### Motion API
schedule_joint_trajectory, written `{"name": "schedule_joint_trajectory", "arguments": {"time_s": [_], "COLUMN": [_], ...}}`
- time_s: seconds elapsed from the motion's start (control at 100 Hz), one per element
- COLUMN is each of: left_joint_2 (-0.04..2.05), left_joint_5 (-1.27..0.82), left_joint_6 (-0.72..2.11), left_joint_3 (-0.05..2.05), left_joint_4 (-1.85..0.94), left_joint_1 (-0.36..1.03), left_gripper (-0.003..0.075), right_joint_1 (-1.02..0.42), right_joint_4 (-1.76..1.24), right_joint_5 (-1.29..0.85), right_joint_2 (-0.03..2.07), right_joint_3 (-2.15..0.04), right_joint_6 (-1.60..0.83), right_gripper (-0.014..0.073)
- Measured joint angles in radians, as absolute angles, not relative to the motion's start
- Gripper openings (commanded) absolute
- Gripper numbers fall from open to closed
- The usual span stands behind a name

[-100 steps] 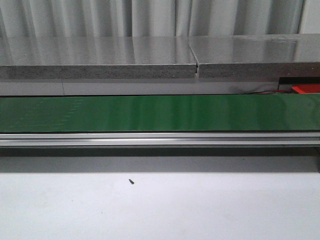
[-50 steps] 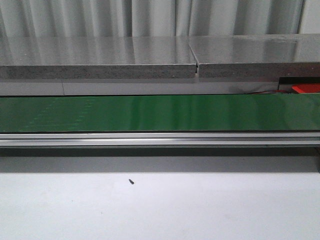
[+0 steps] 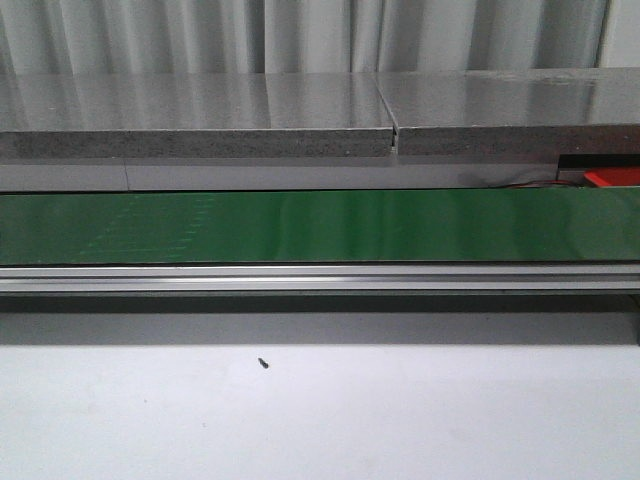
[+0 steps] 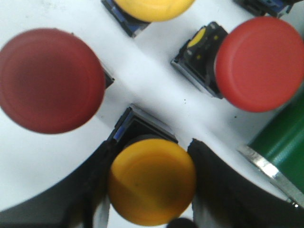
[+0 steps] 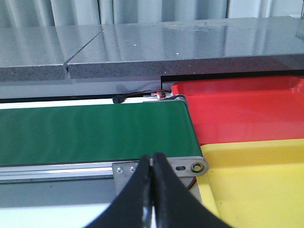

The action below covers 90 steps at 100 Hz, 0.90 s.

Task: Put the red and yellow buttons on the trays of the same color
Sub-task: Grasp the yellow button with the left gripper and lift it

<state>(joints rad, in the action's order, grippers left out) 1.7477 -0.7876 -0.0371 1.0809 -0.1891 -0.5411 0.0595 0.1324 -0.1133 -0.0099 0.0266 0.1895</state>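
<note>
The sorting is sitting at its very start, as far as these views are showing. In the right wrist view the red tray [image 5: 237,111] is lying at right centre and the yellow tray [image 5: 256,183] at lower right, just beside the end of the green conveyor belt [image 5: 90,133], and neither is showing any button on its visible surface. The right hand [image 5: 152,190], at bottom centre, is idling with its fingers pressed together on nothing.

In the left wrist view the left hand [image 4: 152,185] is straddling a yellow button [image 4: 152,180] at bottom centre, one dark finger [image 4: 216,185] standing on each side of the cap. Whether the fingers are already gripping it or only bracketing it, I cannot tell. More buttons are waiting on the white bench [image 4: 142,76]: a red button [image 4: 50,80] at left, a second red button [image 4: 259,64] at upper right, and another yellow button [image 4: 154,8] at the top edge.

The belt in the front view is carrying nothing, so every button appears to be awaiting transfer.
</note>
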Motion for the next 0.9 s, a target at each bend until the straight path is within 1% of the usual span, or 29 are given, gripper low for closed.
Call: {"name": "schedule_joint_trajectory", "arguments": {"time_s": [0.32, 0.76, 0.9], "left_joint_2": [1.731, 1.57, 1.519], "left_joint_5": [-0.786, -0.855, -0.88], "left_joint_6": [-0.015, -0.013, 0.0], "left_joint_3": [1.081, 1.081, 1.081], "left_joint_4": [-0.189, -0.189, -0.187], "left_joint_1": [-0.541, -0.541, -0.521], "left_gripper": [0.0148, 0.0148, 0.0148], "right_joint_1": [0.06, 0.06, 0.06], "right_joint_4": [0.132, 0.132, 0.132], "right_joint_5": [-0.113, -0.113, -0.113], "right_joint_2": [-0.01, -0.01, -0.01], "right_joint_3": [0.027, 0.027, 0.027], "right_joint_6": [0.19, 0.19, 0.19], "right_gripper": [-0.0067, -0.0067, -0.0067]}}
